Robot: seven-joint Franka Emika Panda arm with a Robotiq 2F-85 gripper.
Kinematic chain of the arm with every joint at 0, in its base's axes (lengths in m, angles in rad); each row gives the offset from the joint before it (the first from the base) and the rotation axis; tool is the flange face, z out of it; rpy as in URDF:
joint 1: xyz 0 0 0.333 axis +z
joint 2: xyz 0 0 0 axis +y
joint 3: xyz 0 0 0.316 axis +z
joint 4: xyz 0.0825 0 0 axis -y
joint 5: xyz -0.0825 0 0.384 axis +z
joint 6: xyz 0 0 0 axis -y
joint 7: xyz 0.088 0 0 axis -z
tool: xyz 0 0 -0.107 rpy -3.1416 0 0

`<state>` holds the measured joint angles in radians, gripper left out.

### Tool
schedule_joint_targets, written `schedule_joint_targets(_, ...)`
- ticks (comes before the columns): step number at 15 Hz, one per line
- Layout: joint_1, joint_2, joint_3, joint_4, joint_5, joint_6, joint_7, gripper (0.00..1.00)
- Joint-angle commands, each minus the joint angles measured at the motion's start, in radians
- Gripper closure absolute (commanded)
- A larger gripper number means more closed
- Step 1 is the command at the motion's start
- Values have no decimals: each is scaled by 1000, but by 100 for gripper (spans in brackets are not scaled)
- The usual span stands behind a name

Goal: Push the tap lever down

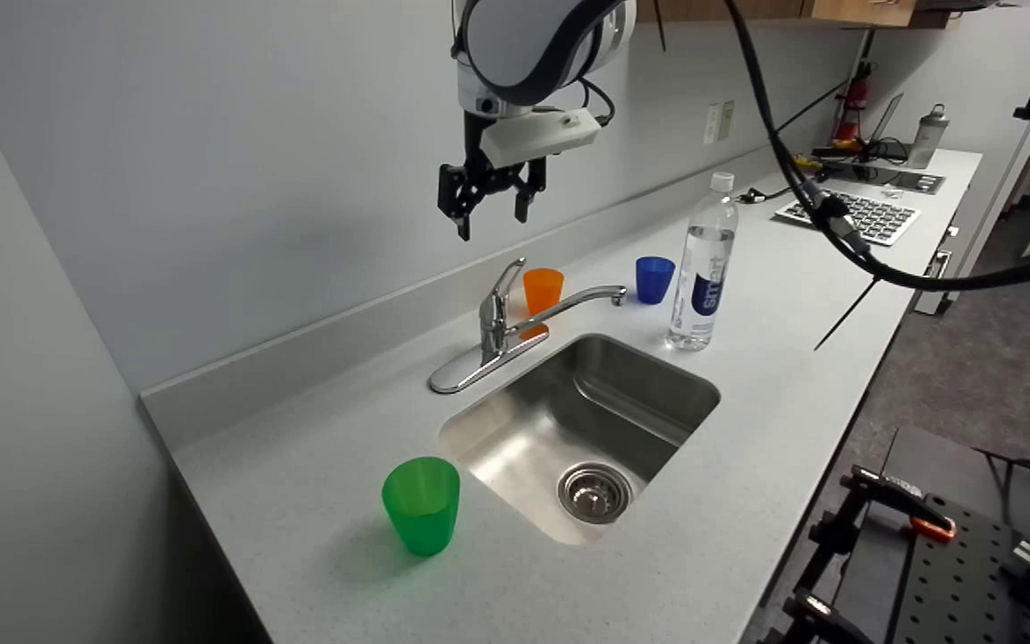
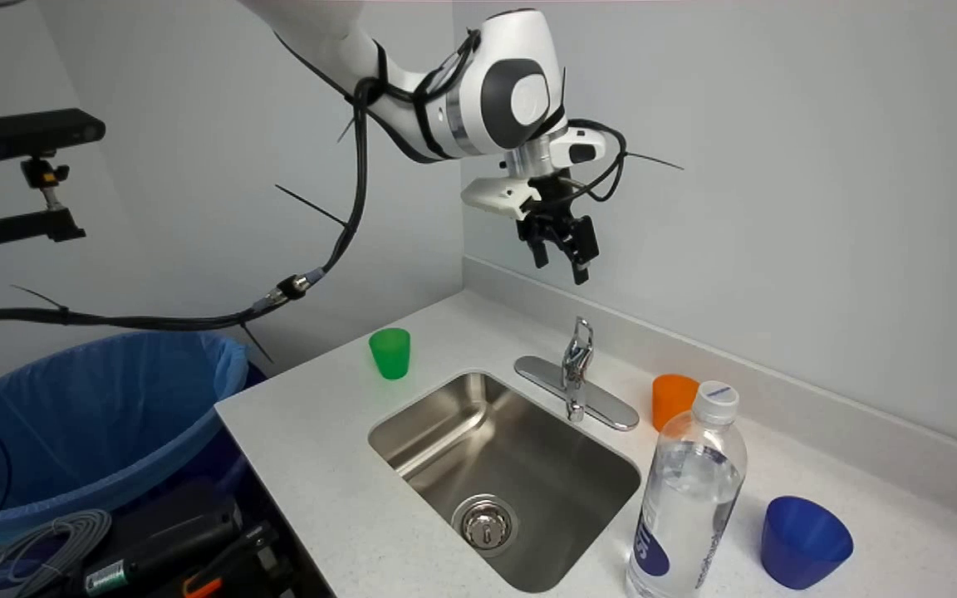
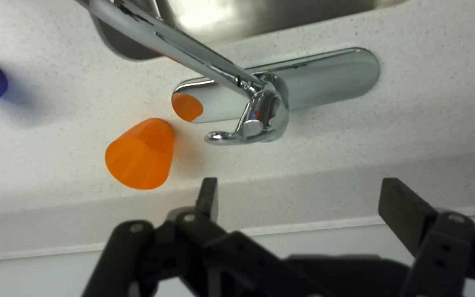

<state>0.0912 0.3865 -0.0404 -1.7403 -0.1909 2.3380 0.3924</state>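
The lever (image 3: 229, 139) points up, the push not yet made.
The gripper (image 1: 493, 223) hangs above it, well apart, jaws spread wide with nothing between; lowering and pressing are left, I judge. In an exterior view the lever tops the tap (image 1: 492, 326) at the far left of the sink (image 1: 560, 420), before a grey wall (image 1: 256, 179). A green cup (image 1: 423, 505) stands near; an orange cup (image 1: 543, 288), a blue cup (image 1: 654, 281) and a bottle (image 1: 703, 268) stand farther along the pale counter (image 1: 712, 501).

The place is looking like a lab with a kitchen corner: a steel sink (image 1: 636, 386) and chrome tap (image 1: 494, 331) are fitting out a pale counter (image 1: 300, 528), wood-coloured cabinets (image 1: 856, 10) are hanging above, and a robot arm (image 1: 515, 45), camera-like bar (image 2: 30, 133) and perforated board (image 1: 944, 610) are suggesting lab work.
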Motion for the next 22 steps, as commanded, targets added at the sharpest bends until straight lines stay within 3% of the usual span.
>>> schedule_joint_targets(1,20,133,-39,168,-19,-41,42,0)
schedule_joint_targets(9,15,264,-51,320,30,-80,29,0)
schedule_joint_targets(22,32,323,-63,445,44,-237,137,0)
